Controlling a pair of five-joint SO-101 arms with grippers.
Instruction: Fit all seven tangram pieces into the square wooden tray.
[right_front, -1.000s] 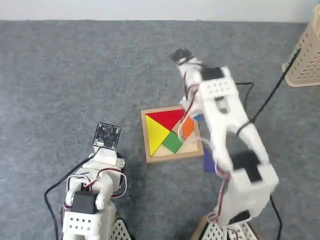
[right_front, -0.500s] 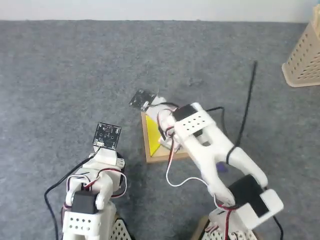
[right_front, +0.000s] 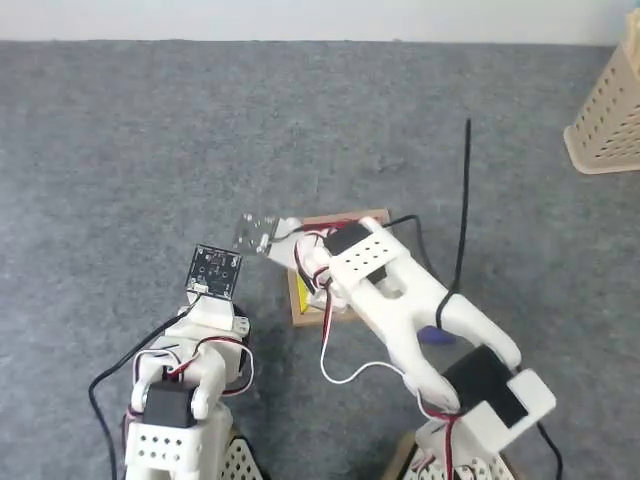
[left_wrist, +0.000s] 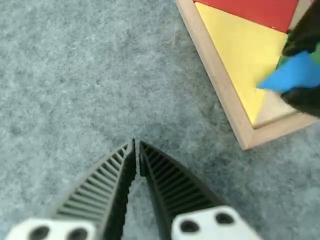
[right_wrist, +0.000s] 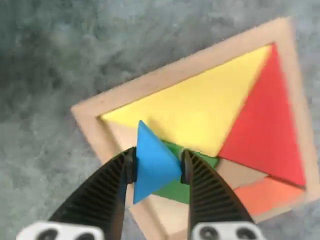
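Observation:
The square wooden tray (right_wrist: 165, 72) holds a yellow triangle (right_wrist: 200, 107), a red triangle (right_wrist: 267, 120), a green piece (right_wrist: 175, 187) and an orange piece (right_wrist: 267, 195). My right gripper (right_wrist: 157, 161) is shut on a blue triangle (right_wrist: 150, 165), held just above the tray's bare corner beside the green piece. In the high view the right arm (right_front: 380, 280) covers most of the tray (right_front: 298, 305). My left gripper (left_wrist: 136, 146) is shut with nothing in it, over carpet near the tray's corner (left_wrist: 245, 142). The left wrist view catches the blue triangle (left_wrist: 295, 72) too.
A purple piece (right_front: 437, 334) lies on the grey carpet by the tray's right side, partly under the right arm. A perforated beige basket (right_front: 610, 110) stands at the far right. A black cable (right_front: 464, 190) rises beyond the tray.
The right arm has swung from the tray's far right side across the tray to its near left corner, carrying the blue triangle. The left arm has kept still.

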